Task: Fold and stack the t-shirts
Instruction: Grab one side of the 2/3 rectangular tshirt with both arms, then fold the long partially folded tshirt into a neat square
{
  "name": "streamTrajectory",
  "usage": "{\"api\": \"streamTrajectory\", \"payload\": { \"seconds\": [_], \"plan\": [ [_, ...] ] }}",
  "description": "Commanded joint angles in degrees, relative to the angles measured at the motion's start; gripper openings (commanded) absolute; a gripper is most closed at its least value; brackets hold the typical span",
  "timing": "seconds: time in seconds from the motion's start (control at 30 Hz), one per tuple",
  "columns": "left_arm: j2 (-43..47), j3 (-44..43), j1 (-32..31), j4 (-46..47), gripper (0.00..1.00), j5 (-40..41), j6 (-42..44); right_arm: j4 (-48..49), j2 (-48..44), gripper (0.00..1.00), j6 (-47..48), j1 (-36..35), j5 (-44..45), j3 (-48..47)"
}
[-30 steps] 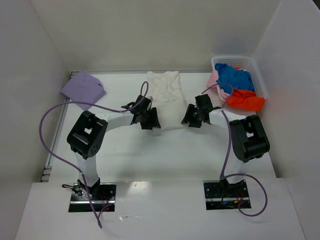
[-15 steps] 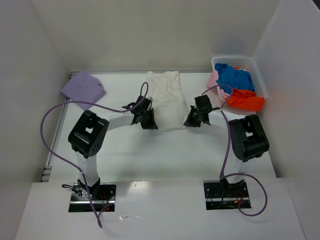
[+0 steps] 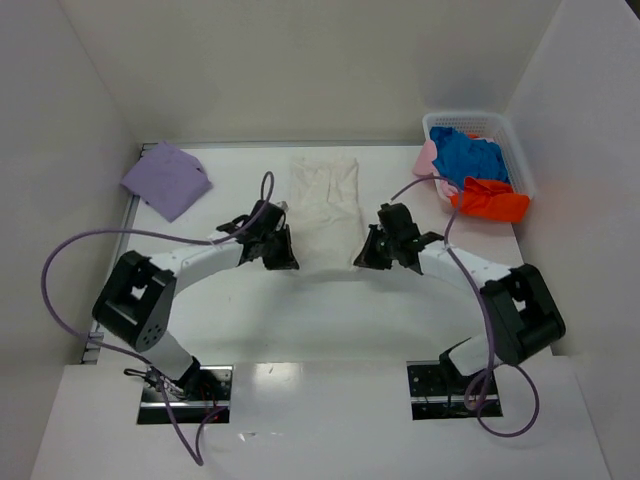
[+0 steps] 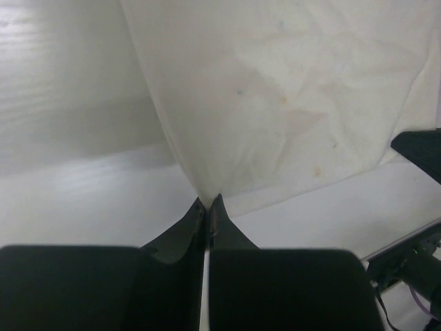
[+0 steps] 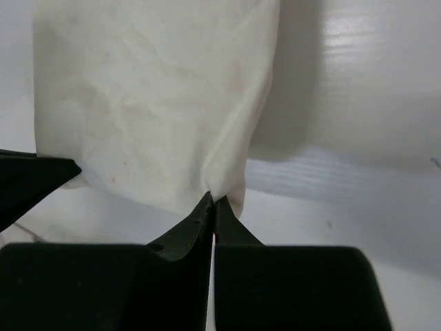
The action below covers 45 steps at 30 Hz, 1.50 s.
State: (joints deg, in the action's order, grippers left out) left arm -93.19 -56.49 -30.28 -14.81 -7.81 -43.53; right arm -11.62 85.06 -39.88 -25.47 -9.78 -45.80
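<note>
An off-white t-shirt [image 3: 325, 205] lies stretched lengthwise in the middle of the table, its near end lifted. My left gripper [image 3: 287, 258] is shut on the shirt's near left corner [image 4: 207, 196]. My right gripper [image 3: 362, 256] is shut on the near right corner [image 5: 215, 195]. In both wrist views the off-white cloth [image 4: 275, 103] [image 5: 151, 103] rises taut from the closed jaws. A folded lavender t-shirt [image 3: 166, 179] rests at the far left. Blue [image 3: 470, 156], orange-red [image 3: 490, 202] and pale pink [image 3: 428, 158] t-shirts sit in and over the basket.
A white plastic mesh basket [image 3: 515, 150] stands at the far right against the side wall. White walls close the table on the left, back and right. Purple cables [image 3: 60, 270] loop from both arms.
Both grippers have shut on the off-white shirt's near corners and drawn them toward the arm bases. The arms have risen and stretched out; the whole shirt has slid toward the arm bases.
</note>
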Motion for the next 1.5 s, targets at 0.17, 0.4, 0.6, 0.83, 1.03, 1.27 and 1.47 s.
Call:
{"api": "streamTrajectory", "payload": {
  "seconds": [0.17,0.4,0.6,0.83,1.03,1.27,1.47],
  "plan": [
    [20.38,1.84,-0.13,-11.46,0.0,1.65,-1.73,-6.75,-15.52,0.0,-4.33,-1.07,1.26,-0.25],
    [21.56,-5.55,2.59,-14.72,0.0,2.35,-0.25,-8.33,-10.63,0.0,-1.61,-1.07,3.18,-10.35],
    [14.97,-12.59,8.04,-15.34,0.0,1.84,3.27,-8.33,-2.01,0.0,1.64,2.0,3.72,-21.42],
    [7.51,-17.42,16.48,-11.74,0.0,-3.6,5.9,-7.19,9.94,0.0,3.93,3.33,3.19,-35.3],
    [-3.83,-23.66,19.55,-9.63,0.0,-6.6,7.58,-6.05,21.1,0.0,4.46,5.16,1.88,-42.86],
    [-15.16,-29.37,20.7,-6.82,0.0,-6.6,7.06,-6.57,32.79,0.0,6.04,7.89,0.2,-52.45],
    [-21.23,-34.38,23.24,-6.81,0.0,-6.6,7.05,-7.98,40.97,0.0,7.27,8.42,-0.33,-62.29]
  ]
}}
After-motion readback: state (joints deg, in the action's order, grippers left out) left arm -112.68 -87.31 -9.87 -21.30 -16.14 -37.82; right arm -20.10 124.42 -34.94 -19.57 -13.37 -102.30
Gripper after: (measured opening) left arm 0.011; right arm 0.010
